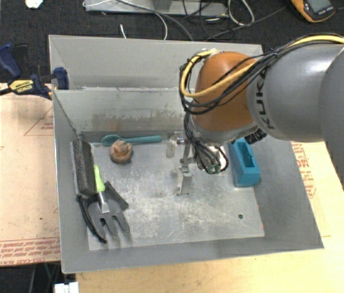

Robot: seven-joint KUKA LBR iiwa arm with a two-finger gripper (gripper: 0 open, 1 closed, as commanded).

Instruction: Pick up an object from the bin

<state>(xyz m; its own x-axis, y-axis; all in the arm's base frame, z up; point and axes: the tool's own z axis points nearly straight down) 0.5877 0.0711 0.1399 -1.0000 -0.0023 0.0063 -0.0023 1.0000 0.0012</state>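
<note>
My gripper hangs over the middle of the bin floor, under the orange wrist cover. Its two metal fingers stand open, one fingertip toward the back and the other toward the front, with bare floor between them. A teal spoon lies along the back wall just left of the gripper. A brown round knob sits beside the spoon's bowl. To the gripper's right, partly under the arm, lies a blue rectangular block.
Along the left wall lies a dark grey bar, with a green-handled tool and black pliers next to it. The arm covers the bin's back right part.
</note>
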